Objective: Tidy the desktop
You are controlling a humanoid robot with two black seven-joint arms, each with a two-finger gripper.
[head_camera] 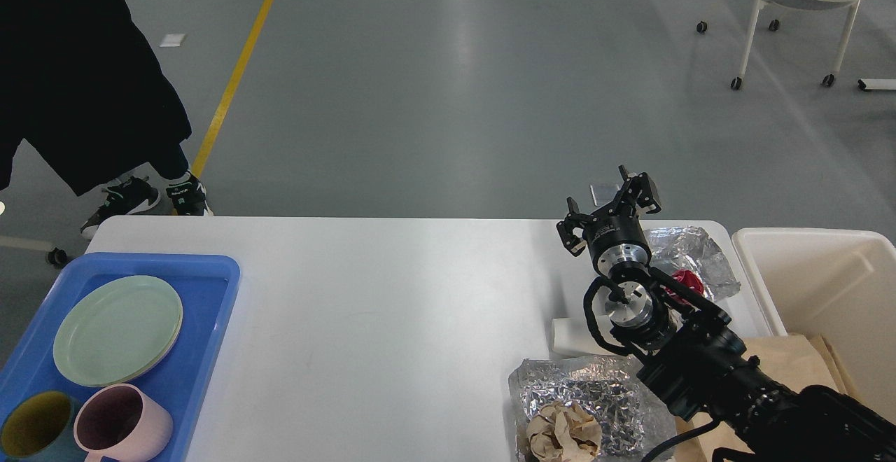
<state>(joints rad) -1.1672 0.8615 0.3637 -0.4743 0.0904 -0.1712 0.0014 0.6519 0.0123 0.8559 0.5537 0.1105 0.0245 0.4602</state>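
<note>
Desktop (392,308) fills the lower frame, middle bare; looks partly tidied, w/ green plate (117,329) and two cups (122,423) already in blue tray (210,287) at left edge. Still left on right side: foil sheet w/ crumpled paper (581,413), second foil w/ red bit (689,259), a white roll, all near cream bin (805,266). Right gripper (609,210) hovers above the far foil, fingers apart, holding nothing; left arm not in view.

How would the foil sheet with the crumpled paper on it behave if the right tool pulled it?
The foil sheet looks thin and wrinkled, so probably light and floppy. The crumpled paper sits loose on it and might roll off.
</note>
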